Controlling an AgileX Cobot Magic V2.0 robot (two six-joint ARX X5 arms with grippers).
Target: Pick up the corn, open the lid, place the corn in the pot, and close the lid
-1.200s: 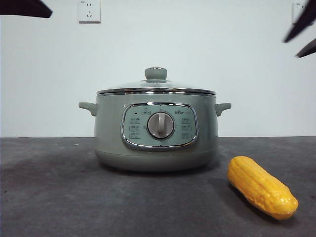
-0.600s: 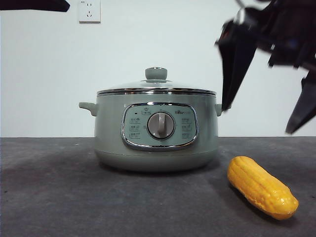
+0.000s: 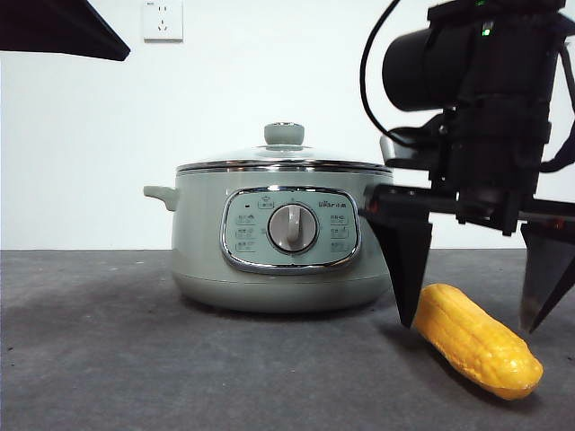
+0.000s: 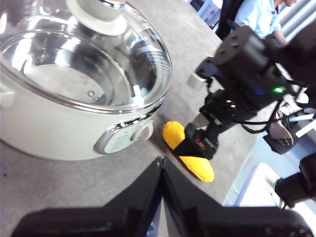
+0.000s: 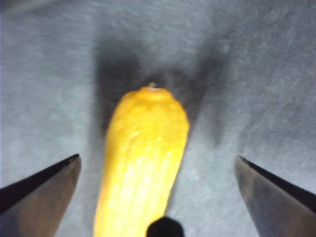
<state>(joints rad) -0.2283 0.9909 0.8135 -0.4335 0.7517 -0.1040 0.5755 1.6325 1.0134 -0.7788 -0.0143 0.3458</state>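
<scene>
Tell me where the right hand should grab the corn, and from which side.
Grip the corn across its thick middle, coming straight down from above. It lies flat on the table beside the pot, long axis between the right hand's open jaws, which already straddle it. The tapered, glossy end would likely slip, so stay off it.

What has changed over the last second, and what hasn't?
The right gripper has come down from the upper corner, its jaws open on either side of the corn, not yet gripping. The corn, pot and lid have not moved; the left gripper waits above, shut.
</scene>
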